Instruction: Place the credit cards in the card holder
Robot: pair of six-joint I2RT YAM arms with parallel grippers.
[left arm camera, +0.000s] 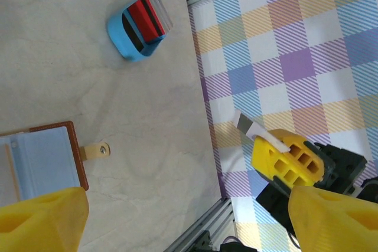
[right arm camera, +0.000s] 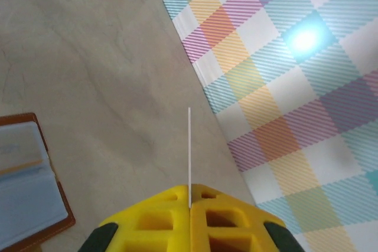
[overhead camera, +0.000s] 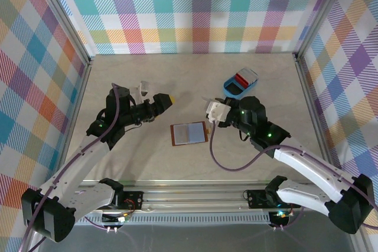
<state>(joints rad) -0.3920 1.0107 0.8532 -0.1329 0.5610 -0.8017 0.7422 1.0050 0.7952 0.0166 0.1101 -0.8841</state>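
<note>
right fingers (right arm camera: 155, 221) pinching white card (right arm camera: 189, 157), card holder (overhead camera: 189, 133) open flat

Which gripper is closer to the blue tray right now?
Right. The right gripper, shut on a credit card, sits just left of the blue tray, slightly nearer the robot. The left gripper, open, hangs much farther left of it.

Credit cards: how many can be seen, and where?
3 at least: a white card between the right fingers, and a red card and a whitish card standing in the blue tray; more may hide there.
</note>
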